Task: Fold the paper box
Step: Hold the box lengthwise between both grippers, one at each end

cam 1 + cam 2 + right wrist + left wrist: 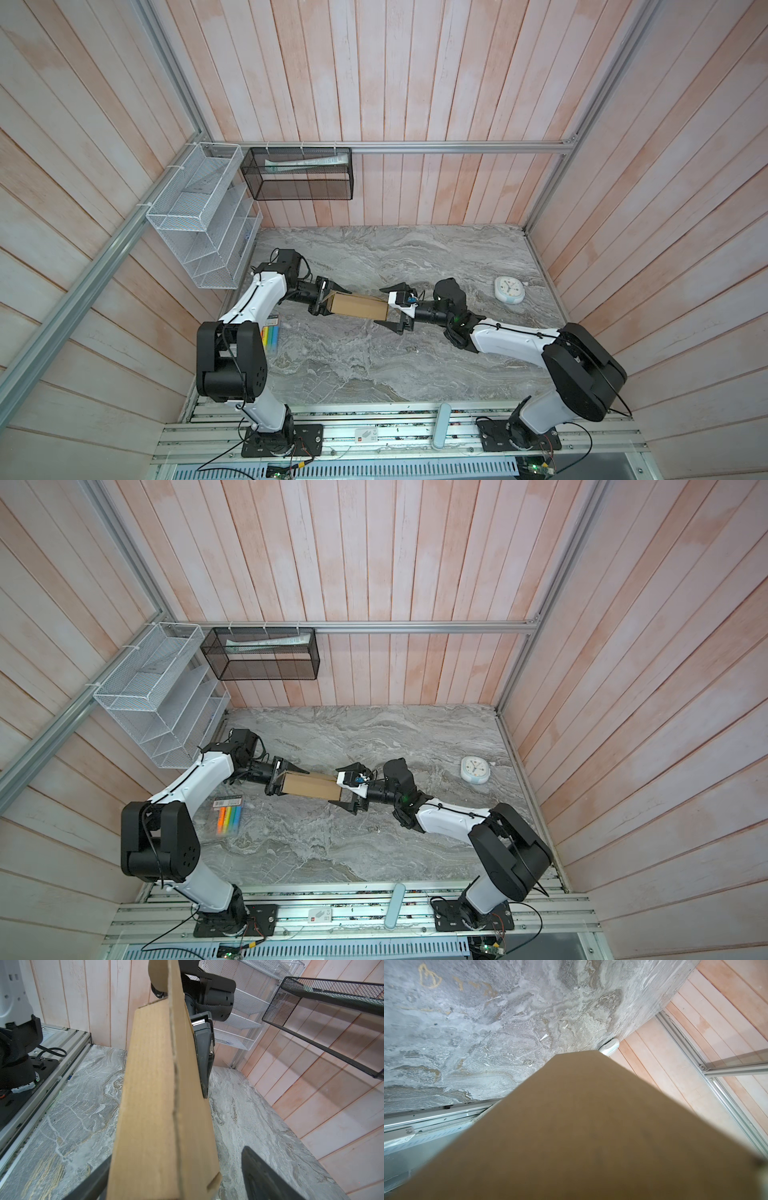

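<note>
Our left gripper (329, 299) clamps the box (357, 306) aloft, seemingly so our right gripper (390, 306), jaws wide apart, can straddle its free end.

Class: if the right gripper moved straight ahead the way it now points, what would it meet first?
The paper box: its end lies between the open jaws of the right gripper, so it would probably run into the palm. The left gripper holds the other end.
</note>
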